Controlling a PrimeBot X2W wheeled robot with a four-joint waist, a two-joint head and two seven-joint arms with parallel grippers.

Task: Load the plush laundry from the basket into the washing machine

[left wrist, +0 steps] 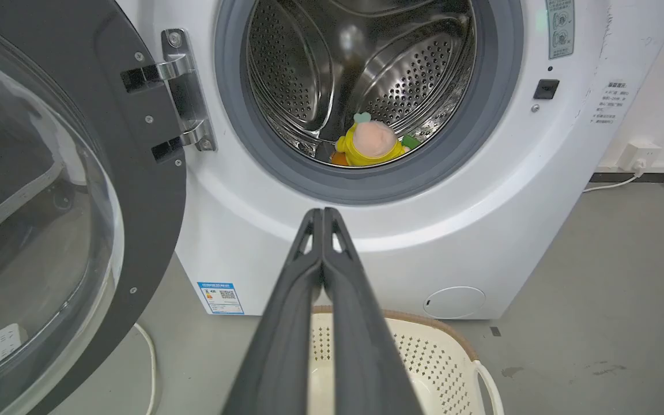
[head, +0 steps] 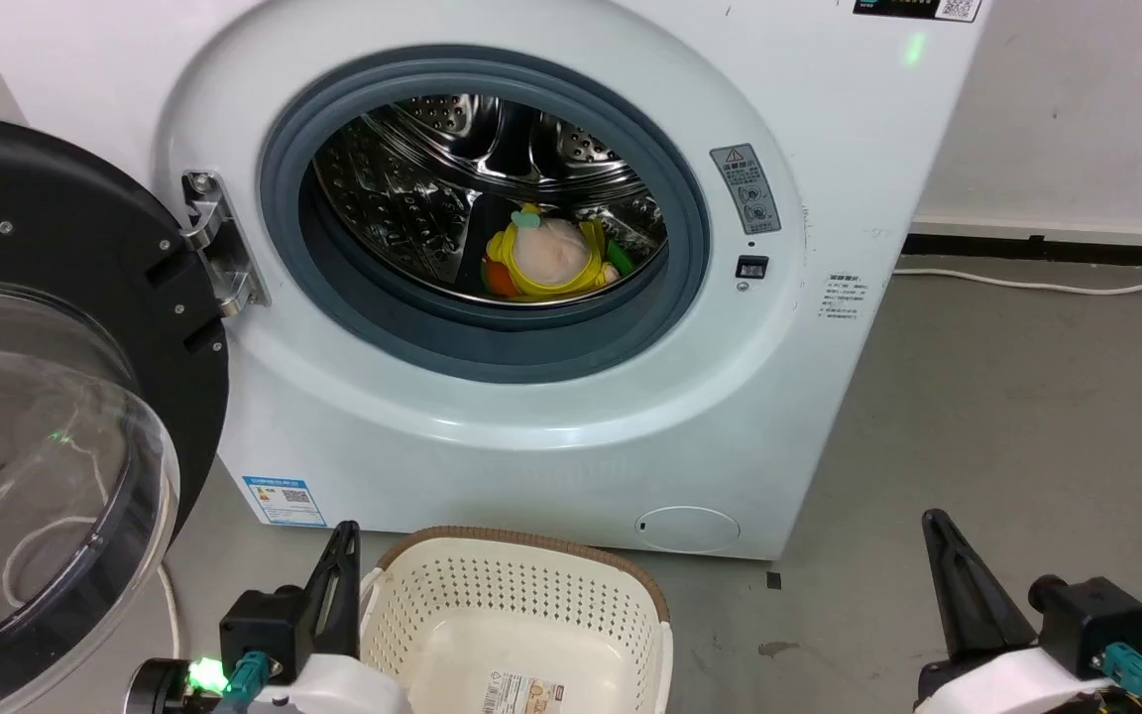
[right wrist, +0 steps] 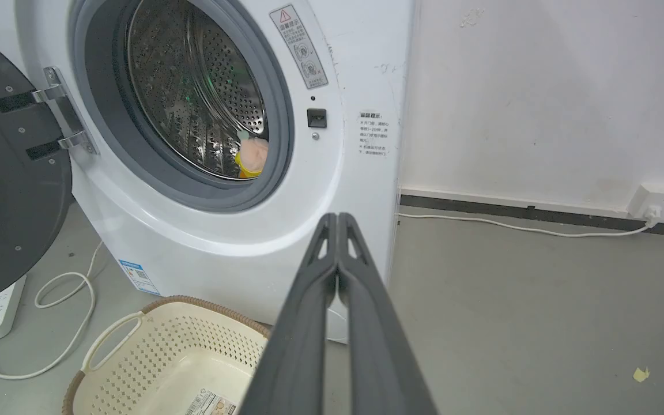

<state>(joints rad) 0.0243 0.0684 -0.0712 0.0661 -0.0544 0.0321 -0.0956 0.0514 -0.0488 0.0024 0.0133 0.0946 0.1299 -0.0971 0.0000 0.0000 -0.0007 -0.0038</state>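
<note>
Door (head: 36,397): hanging open at 9 o'clock, freeing the opening.
Left claw (left wrist: 323,219): I am holding it clenched at 7 o'clock, fingers together, gripping nothing.
Basket (head: 521,540): sitting at 6 o'clock by the machine's foot for short reach.
Plush laundry (head: 549,260): lying at 6 o'clock in the drum (head: 402,198) of the washing machine (head: 829,149); loading is looking done.
Right claw (right wrist: 338,222): I am holding it clenched at 5 o'clock, empty.

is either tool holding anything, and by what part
Nothing is held. The left tool and right tool are shut and empty; the plush laundry lies in the washing machine.
</note>
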